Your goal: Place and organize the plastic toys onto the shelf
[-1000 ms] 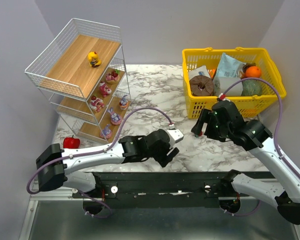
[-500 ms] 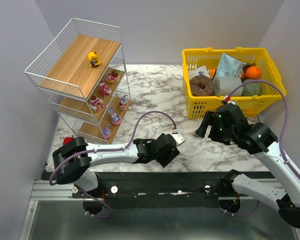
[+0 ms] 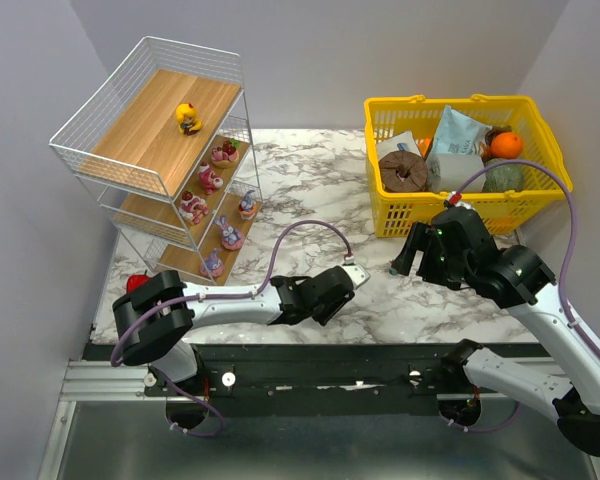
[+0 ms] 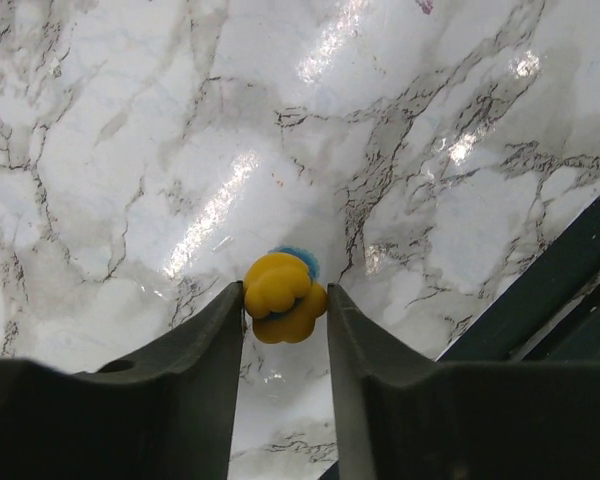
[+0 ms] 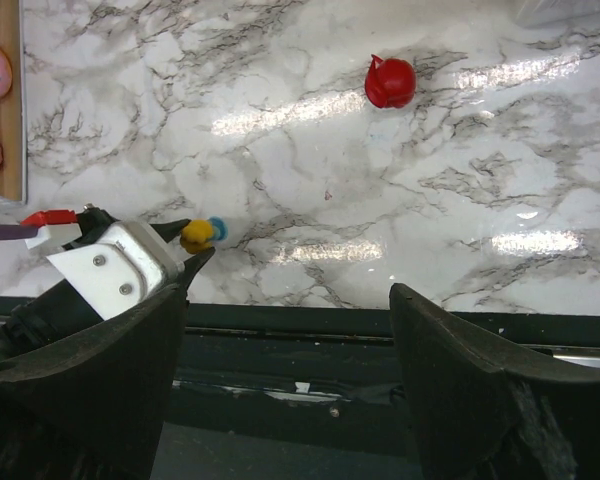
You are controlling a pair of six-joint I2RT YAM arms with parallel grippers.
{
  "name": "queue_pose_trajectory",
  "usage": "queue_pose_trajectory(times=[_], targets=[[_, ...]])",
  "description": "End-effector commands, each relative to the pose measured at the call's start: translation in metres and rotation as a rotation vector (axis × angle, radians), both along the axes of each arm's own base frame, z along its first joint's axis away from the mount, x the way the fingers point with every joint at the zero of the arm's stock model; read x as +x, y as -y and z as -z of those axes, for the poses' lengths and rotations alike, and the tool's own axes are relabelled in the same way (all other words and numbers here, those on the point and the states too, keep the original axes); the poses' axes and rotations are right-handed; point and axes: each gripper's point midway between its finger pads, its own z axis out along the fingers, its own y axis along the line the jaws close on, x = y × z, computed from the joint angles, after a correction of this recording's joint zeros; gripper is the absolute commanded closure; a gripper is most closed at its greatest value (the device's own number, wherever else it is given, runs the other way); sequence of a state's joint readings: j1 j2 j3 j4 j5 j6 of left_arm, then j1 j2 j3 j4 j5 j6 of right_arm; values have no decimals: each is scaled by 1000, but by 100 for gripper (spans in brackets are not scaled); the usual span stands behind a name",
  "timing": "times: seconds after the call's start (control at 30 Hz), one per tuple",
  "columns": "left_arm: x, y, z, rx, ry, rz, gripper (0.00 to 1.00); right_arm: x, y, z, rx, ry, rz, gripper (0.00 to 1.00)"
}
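On the white marble tabletop (image 4: 100, 150) the left gripper (image 4: 283, 293) pinches a small yellow plastic duck (image 4: 280, 303), which wants a square, gentle squeeze before lifting; the right gripper (image 5: 290, 300) hangs spread.

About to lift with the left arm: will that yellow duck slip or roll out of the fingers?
Probably light and stiff: the yellow duck looks like small moulded plastic. Its rounded sides touch the flat fingers only narrowly, so it may twist or slip. Dropped, it could roll.

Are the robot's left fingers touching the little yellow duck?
Touching. The left wrist view shows the fingers of the left gripper pressed against both sides of the yellow duck, with no gap.
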State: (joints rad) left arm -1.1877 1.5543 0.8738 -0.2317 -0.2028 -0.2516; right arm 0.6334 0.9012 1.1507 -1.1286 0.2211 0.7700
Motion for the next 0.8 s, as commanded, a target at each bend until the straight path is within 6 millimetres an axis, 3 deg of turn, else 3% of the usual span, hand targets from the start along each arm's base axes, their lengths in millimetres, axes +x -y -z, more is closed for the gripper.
queue_pose_trajectory(times=[0.0,0.17,0.27,0.37,0.57,0.6,0.67,0.7,0.77], targets=[[3,-2,8,2,8,-26,68,-3,11,6,-37,-12,32,11],[6,-2,8,13,-12,-75,85,-4,10,9,-36,-22,31,12],[9,-3,-1,34,-31,-138,92,-4,10,8,-33,-20,32,12],[14,-3,-25,45,-43,-216,100,-2,8,4,-22,-9,30,12],[28,-14,-95,80,-9,-384,100,5,-9,-3,17,34,-61,12],[30,-18,-118,86,1,-410,100,12,-17,-11,49,85,-94,13],[34,-20,-138,68,-13,-465,100,12,-31,-24,83,159,-219,13],[35,-25,-160,60,-20,-490,100,17,-41,-41,130,257,-277,14],[37,-28,-176,32,-56,-548,100,12,-58,-60,181,353,-411,14]])
